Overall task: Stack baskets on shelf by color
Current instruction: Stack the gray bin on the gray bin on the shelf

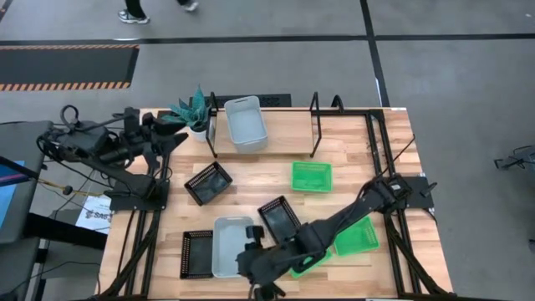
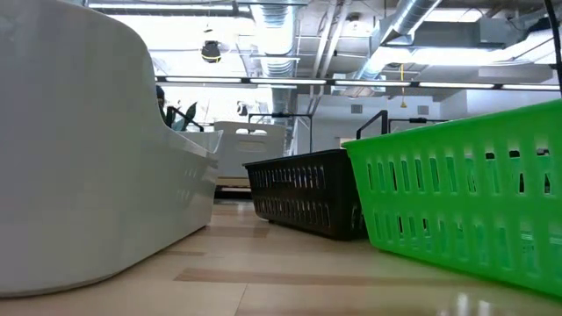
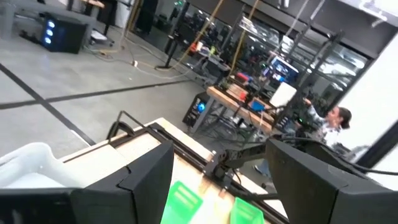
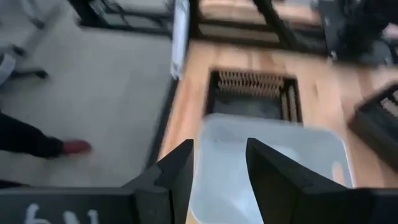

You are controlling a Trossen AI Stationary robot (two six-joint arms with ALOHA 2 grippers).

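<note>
A grey-white basket (image 1: 231, 245) lies flat on the table near the front edge, with a black basket (image 1: 196, 253) to its left. My right gripper (image 1: 248, 256) hangs open above the grey-white basket's (image 4: 273, 155) near right corner. It holds nothing, with one finger over the inside and one beyond the wall. Another grey-white basket (image 1: 247, 123) sits in the shelf (image 1: 316, 113) at the far edge. My left gripper (image 1: 171, 138) waits open and raised at the far left (image 3: 217, 155). Two more black baskets (image 1: 208, 182) (image 1: 279, 216) and green baskets (image 1: 311, 176) (image 1: 357, 237) lie scattered mid-table.
A teal potted plant (image 1: 192, 113) stands left of the shelf. A third green basket (image 1: 303, 266) lies partly under my right arm. In the low view, the grey-white (image 2: 88, 149), black (image 2: 307, 193) and green (image 2: 465, 202) baskets stand close in front. People show beyond the table.
</note>
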